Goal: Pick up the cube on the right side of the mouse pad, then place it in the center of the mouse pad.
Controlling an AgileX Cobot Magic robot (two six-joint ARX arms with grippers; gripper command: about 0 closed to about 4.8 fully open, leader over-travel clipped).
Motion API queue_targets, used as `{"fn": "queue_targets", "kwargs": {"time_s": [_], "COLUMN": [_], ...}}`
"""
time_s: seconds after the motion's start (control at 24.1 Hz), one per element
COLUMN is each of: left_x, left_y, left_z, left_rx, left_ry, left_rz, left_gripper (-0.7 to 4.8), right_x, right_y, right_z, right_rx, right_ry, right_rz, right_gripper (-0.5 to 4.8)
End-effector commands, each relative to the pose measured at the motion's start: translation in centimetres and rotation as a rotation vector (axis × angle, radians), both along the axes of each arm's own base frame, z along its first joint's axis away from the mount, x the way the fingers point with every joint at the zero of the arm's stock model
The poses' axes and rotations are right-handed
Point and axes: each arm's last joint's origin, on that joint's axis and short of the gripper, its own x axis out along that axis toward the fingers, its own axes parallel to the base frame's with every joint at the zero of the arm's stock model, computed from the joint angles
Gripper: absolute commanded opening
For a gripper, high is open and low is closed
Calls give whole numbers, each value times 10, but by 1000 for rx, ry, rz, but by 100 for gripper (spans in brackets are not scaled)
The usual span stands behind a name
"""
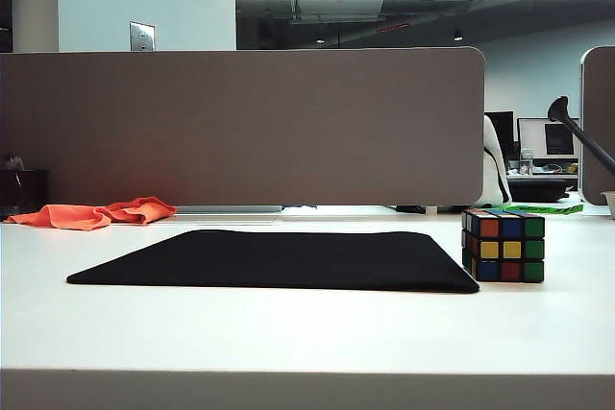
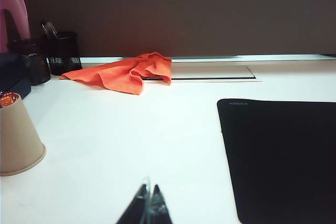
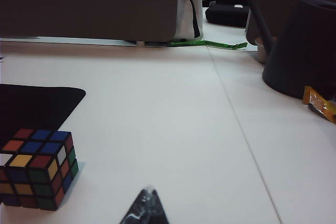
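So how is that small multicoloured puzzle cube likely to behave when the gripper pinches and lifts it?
The small black-edged puzzle cube with coloured stickers looks rigid and flat-sided, so it probably won't roll. Its glossy faces may slip between the fingers. It sits flat on the white table, just off the black rectangular mouse pad, so tipping seems unlikely.

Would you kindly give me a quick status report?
Left tool shut, right tool shut, both empty and back. Cube untouched, right of mouse pad. Pad centre clear.
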Motion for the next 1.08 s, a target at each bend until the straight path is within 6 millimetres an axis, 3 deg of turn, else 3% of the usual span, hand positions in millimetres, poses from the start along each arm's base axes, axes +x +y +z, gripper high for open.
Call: {"fn": "queue_targets", "kwargs": {"time_s": [0.04, 0.71, 1.08], "left_x": [0, 0, -3], "left_y": [0, 0, -13], "left_z": [1, 2, 4], "left_rx": [0, 1, 17], "left_ry": [-8, -16, -35], "left_rz": [-3, -11, -450], "left_gripper": [-5, -6, -6], "right_x": [0, 0, -4], "right_y": [0, 0, 0], "right_z": [2, 2, 21], "right_rx": [2, 1, 2], "right_ry": [-21, -23, -74], "right_rz": [4, 0, 0], "right_gripper": [-1, -1, -1]}}
